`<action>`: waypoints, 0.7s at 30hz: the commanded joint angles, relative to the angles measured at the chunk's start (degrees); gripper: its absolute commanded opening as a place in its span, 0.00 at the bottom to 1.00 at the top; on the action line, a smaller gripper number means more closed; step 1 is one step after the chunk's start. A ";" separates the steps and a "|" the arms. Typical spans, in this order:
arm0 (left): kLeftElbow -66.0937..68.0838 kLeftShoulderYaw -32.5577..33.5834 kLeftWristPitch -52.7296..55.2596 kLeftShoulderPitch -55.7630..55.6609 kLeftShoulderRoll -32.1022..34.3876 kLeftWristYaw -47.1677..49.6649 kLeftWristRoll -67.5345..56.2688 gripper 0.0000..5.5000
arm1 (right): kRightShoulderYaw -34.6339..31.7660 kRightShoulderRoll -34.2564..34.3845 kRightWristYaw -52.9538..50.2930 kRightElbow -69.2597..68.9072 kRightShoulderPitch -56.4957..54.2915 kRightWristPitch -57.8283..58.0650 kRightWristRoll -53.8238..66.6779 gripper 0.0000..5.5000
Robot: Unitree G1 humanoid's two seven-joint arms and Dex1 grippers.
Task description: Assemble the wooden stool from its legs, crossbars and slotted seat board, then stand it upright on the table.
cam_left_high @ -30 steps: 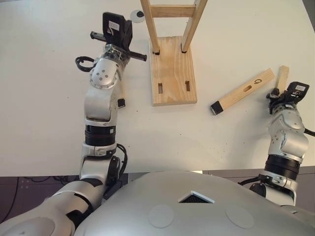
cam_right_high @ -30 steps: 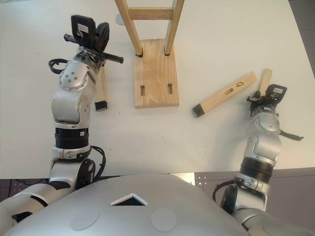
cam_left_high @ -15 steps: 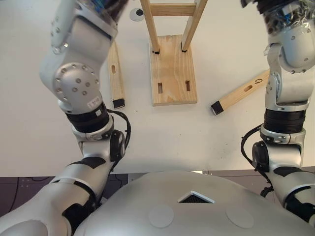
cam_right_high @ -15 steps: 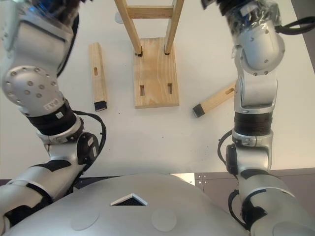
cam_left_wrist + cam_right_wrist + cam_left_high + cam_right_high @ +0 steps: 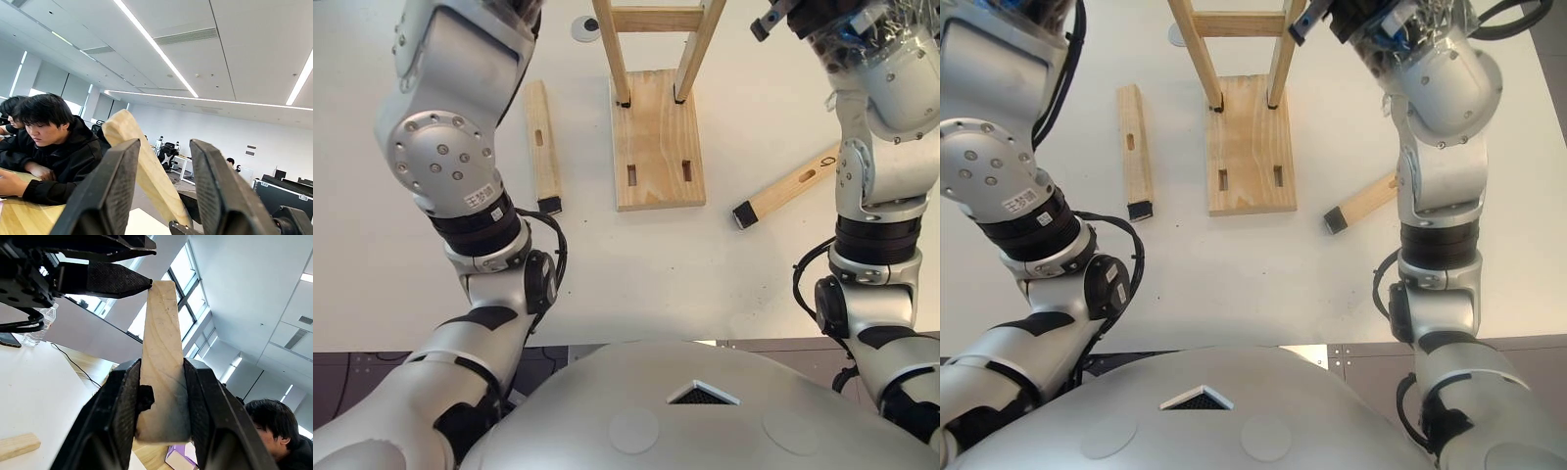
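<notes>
Crossbar (image 5: 164,333) clamped in right gripper (image 5: 161,369), a black finger (image 5: 117,281) at its tip. Left gripper (image 5: 165,147) is spread, with a wooden bar (image 5: 151,171) just beyond its fingertips. Head views add seat board (image 5: 656,137) on desk (image 5: 391,245) below both grippers, flanked by loose legs (image 5: 542,147).
</notes>
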 commanded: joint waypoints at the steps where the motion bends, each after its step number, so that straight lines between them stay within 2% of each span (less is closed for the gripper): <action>1: 2.74 0.40 0.25 0.93 0.16 0.97 -1.16 0.33 | 0.44 0.20 1.21 -2.29 -0.20 0.20 1.20 0.24; 10: 2.70 1.79 -0.30 2.59 0.17 1.25 -5.94 0.33 | -2.82 1.06 -1.69 0.29 -2.23 2.25 2.33 0.24; 21: 3.94 2.83 0.05 3.21 0.05 1.72 -14.35 0.33 | 1.08 0.92 2.54 -2.87 0.38 2.54 4.85 0.24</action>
